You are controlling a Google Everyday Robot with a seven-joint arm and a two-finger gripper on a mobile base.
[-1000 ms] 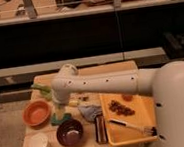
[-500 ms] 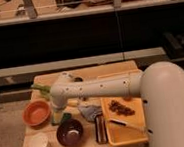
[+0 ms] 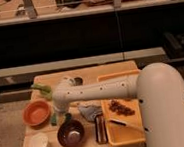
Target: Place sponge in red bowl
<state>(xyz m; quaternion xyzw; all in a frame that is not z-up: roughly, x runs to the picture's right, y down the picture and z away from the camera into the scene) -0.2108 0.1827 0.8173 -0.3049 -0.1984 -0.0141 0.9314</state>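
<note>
The red bowl (image 3: 36,113) sits at the left of the wooden table (image 3: 88,73), its inside plain orange. A sliver of the dark teal-green sponge (image 3: 54,118) shows just right of the bowl, on the table; the rest is hidden by the arm. My white arm reaches in from the right, bends at the elbow and points down. My gripper (image 3: 61,116) is low over the sponge, between the red bowl and the dark purple bowl (image 3: 70,133).
A white cup (image 3: 39,144) stands at the front left. A lime-green elongated object (image 3: 41,89) lies behind the red bowl. A grey crumpled thing (image 3: 90,110), a dark bar (image 3: 100,129) and a yellow tray (image 3: 124,133) with brown food (image 3: 120,107) are to the right.
The arm's lower end has moved down toward the sponge beside the red bowl. The red bowl, cup and tray have not moved.
</note>
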